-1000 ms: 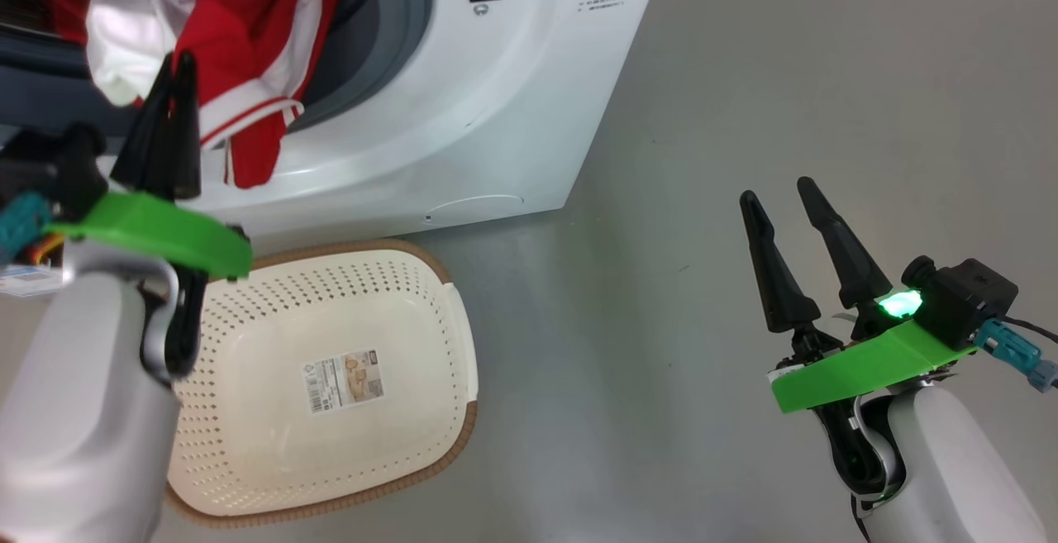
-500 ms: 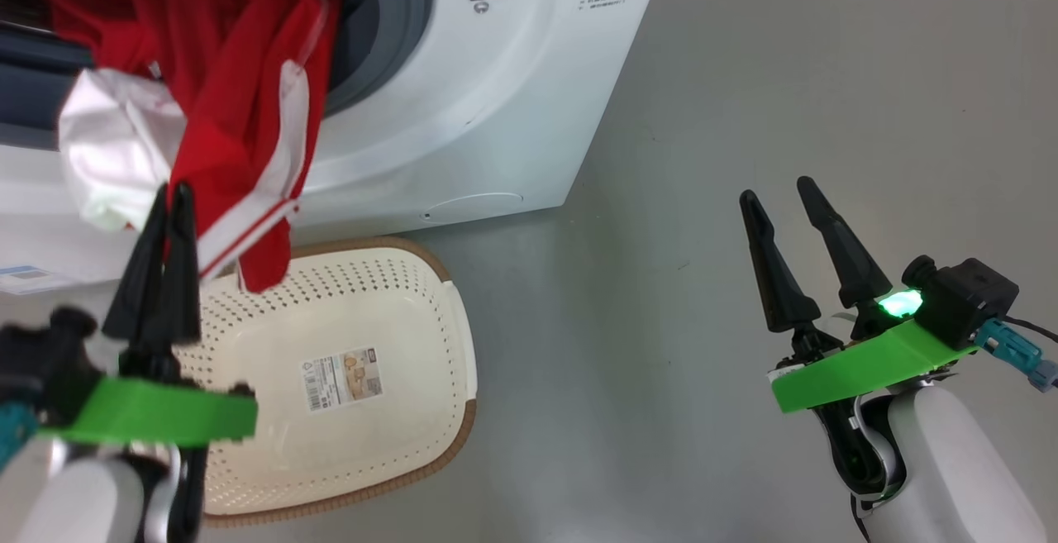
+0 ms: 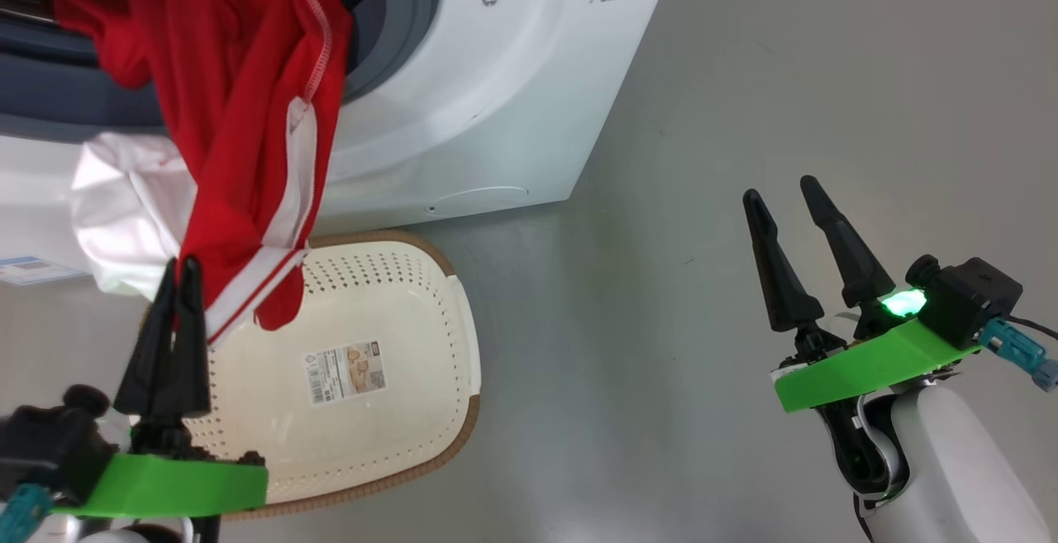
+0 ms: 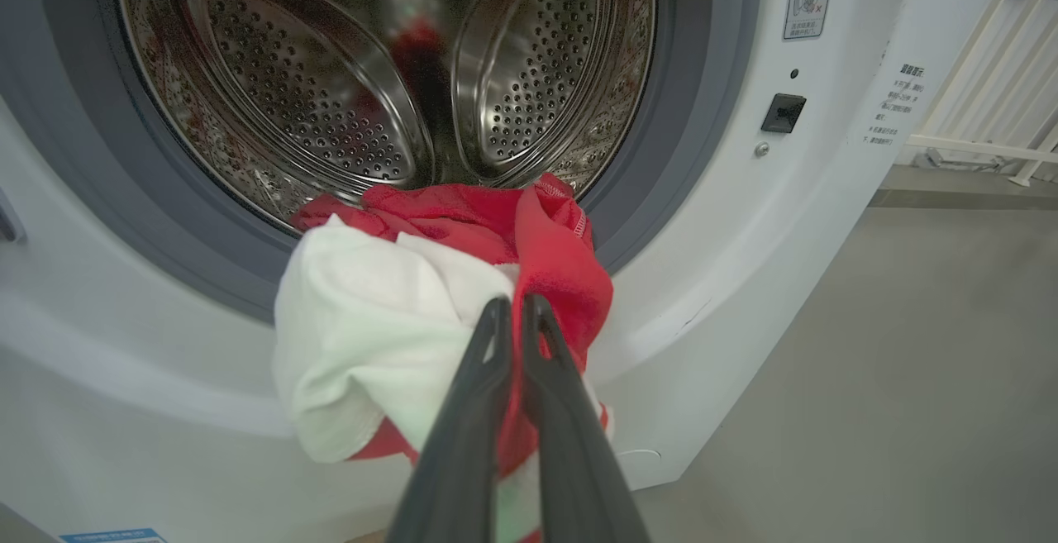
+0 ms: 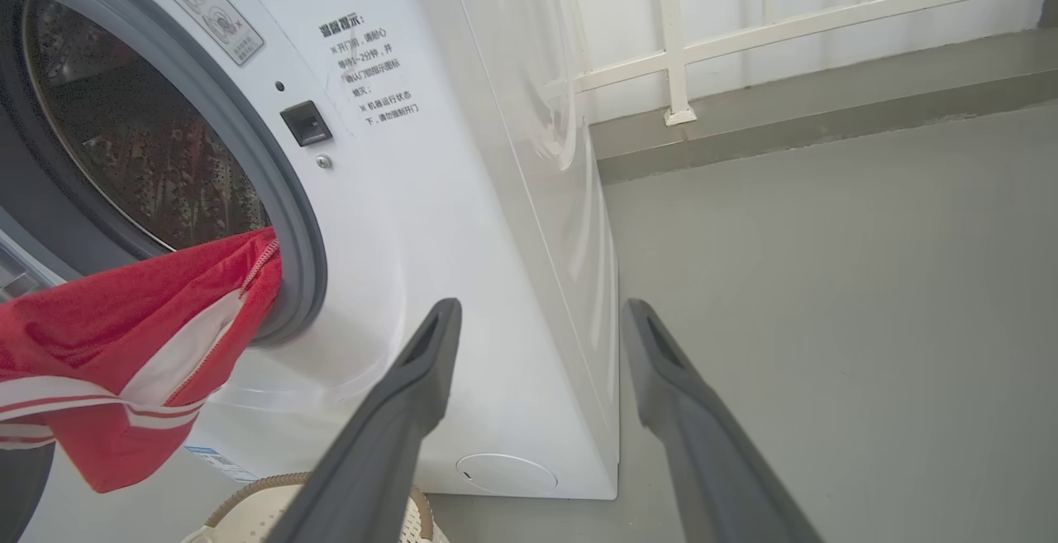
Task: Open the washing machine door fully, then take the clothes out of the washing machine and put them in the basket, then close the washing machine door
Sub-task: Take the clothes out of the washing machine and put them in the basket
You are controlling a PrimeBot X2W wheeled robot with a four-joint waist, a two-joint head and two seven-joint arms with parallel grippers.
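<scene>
**Clothes pinched at the striped hem, partway out of the drum**

The left tool (image 3: 182, 266) has its two fingers pressed together on the clothes (image 3: 240, 113), gripping near the red-and-white striped band where a white panel bunches beside it. From that grip the fabric runs up and away from the tool, over the grey gasket (image 4: 661, 154) and back into the washing machine (image 3: 496, 97). The basket (image 3: 450, 320) sits directly below and just ahead of the tool.

The garment looks thin, soft and light, so it should drape and trail rather than keep any shape. It will probably drag on the rubber lip as it comes free. A pinch on a gathered fold looks safer than one on a single edge, which could slip out.

The left wrist view looks into the steel drum (image 4: 331, 113) and shows the tail of the cloth lying on its lower lip. The head view supplies the basket's position under the hanging hem. The right wrist view shows the red fabric from the side, stretched across the opening.

The right tool (image 3: 779, 189) is well off to the right over the floor (image 3: 744, 72), its fingers apart and empty.
</scene>
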